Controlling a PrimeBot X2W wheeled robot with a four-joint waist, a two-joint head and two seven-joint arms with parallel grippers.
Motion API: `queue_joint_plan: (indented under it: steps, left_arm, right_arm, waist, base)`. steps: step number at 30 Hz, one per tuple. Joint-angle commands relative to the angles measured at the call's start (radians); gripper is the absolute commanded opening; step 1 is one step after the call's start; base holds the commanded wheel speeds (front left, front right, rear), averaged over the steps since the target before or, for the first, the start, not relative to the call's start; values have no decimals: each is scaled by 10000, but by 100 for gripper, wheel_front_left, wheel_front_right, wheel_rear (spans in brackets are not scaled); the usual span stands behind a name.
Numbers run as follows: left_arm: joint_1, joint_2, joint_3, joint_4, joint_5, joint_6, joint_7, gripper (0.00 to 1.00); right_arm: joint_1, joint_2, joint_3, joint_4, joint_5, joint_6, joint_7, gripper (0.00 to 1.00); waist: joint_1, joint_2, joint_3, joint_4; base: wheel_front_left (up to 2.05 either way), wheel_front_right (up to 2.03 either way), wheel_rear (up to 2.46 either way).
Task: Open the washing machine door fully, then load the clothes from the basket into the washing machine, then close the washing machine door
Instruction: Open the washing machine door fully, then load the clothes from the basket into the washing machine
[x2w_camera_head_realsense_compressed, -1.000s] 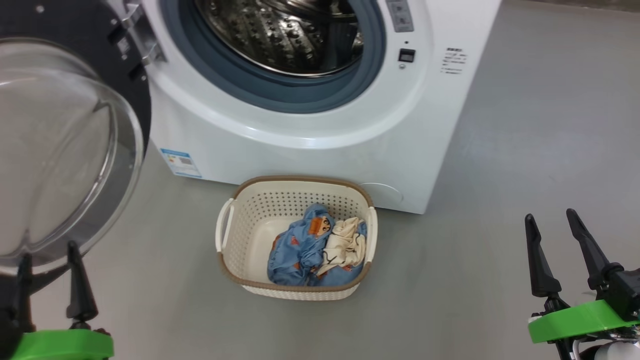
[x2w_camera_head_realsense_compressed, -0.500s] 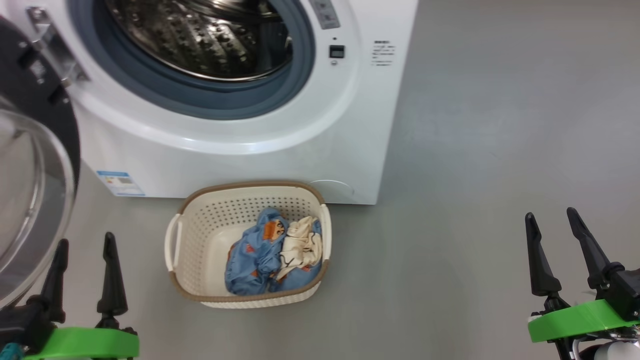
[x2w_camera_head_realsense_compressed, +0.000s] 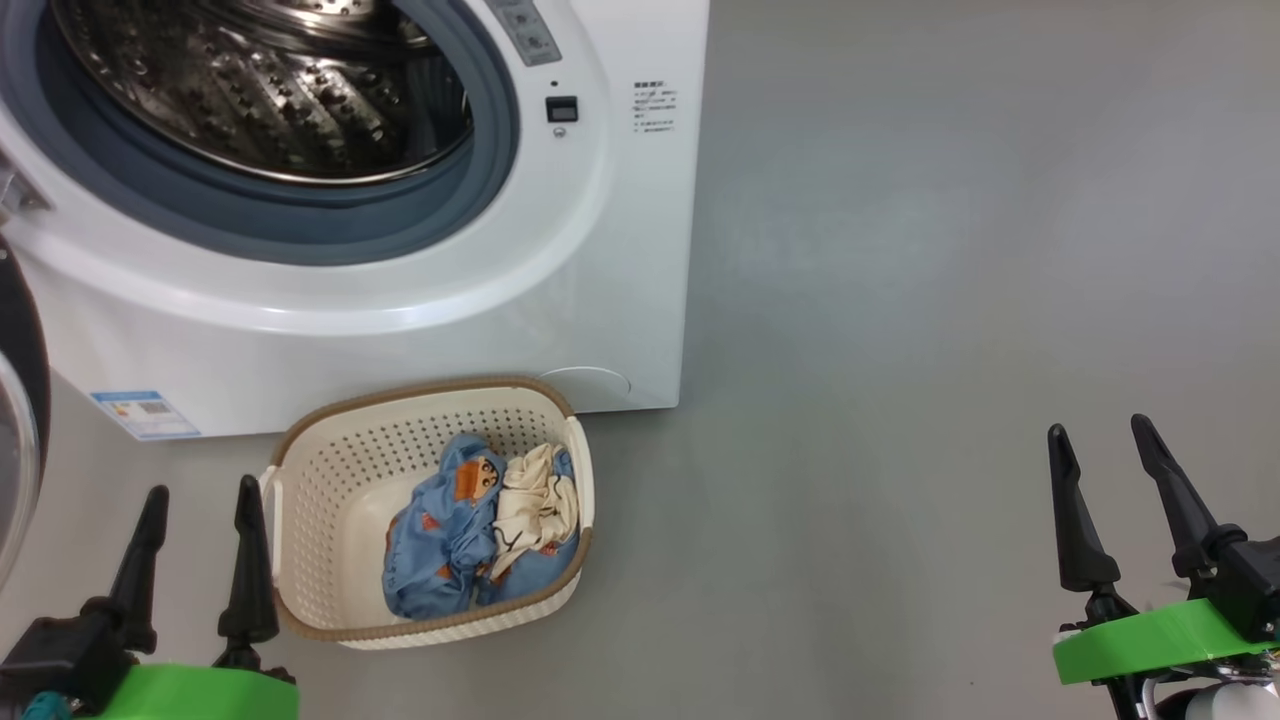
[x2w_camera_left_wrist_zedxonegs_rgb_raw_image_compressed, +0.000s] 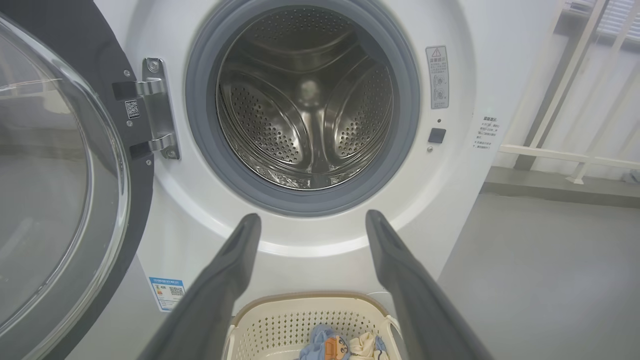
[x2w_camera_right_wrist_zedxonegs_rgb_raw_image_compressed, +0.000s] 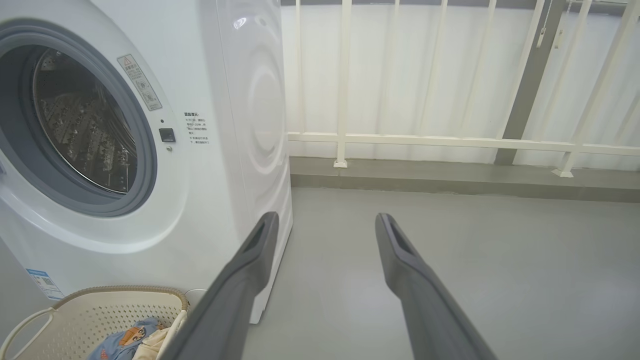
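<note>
The white washing machine (x2w_camera_head_realsense_compressed: 420, 320) stands at the upper left with its steel drum (x2w_camera_head_realsense_compressed: 250, 90) exposed. Its door (x2w_camera_left_wrist_zedxonegs_rgb_raw_image_compressed: 60, 190) is swung wide open to the left, glass bowl facing me; a sliver of the door (x2w_camera_head_realsense_compressed: 15, 420) shows at the head view's left edge. On the floor in front sits the cream basket (x2w_camera_head_realsense_compressed: 330, 470) holding the clothes (x2w_camera_head_realsense_compressed: 470, 520), a light blue garment and a cream one (x2w_camera_head_realsense_compressed: 535, 505). My left gripper (x2w_camera_head_realsense_compressed: 200, 490) is open and empty just left of the basket. Far to the right, my right gripper (x2w_camera_head_realsense_compressed: 1095, 435) is open and empty over bare floor.
Grey floor (x2w_camera_head_realsense_compressed: 900, 300) stretches to the right of the machine. A white railing (x2w_camera_right_wrist_zedxonegs_rgb_raw_image_compressed: 450, 142) on a low grey kerb runs behind it in the right wrist view.
The head camera has swung to the right, so machine, door and basket have slid left in the picture. My left gripper now shows closer to the basket. The right gripper has moved along with the head.
</note>
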Motion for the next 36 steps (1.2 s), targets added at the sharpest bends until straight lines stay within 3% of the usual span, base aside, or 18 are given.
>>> queue_joint_plan:
  steps: [1,24,36]
  left_arm:
    - [33,239,296,-184,-82,8,-53,100]
    - [210,145,392,-123,-241,8,-53,100]
    - [113,255,237,-201,-387,8,-53,100]
  right_arm:
    - [-23,-72,220,-256,87,44,-92,100]
    - [149,-62,216,-249,129,44,-92,100]
    - [63,-6,211,-272,127,44,-92,100]
  waist:
    - [-1,0,-88,-109]
    - [-1,0,-374,-151]
    - [-1,0,-205,-112]
  base:
    - [0,0,0]
    - [1,-3,2]
    - [48,-151,103]
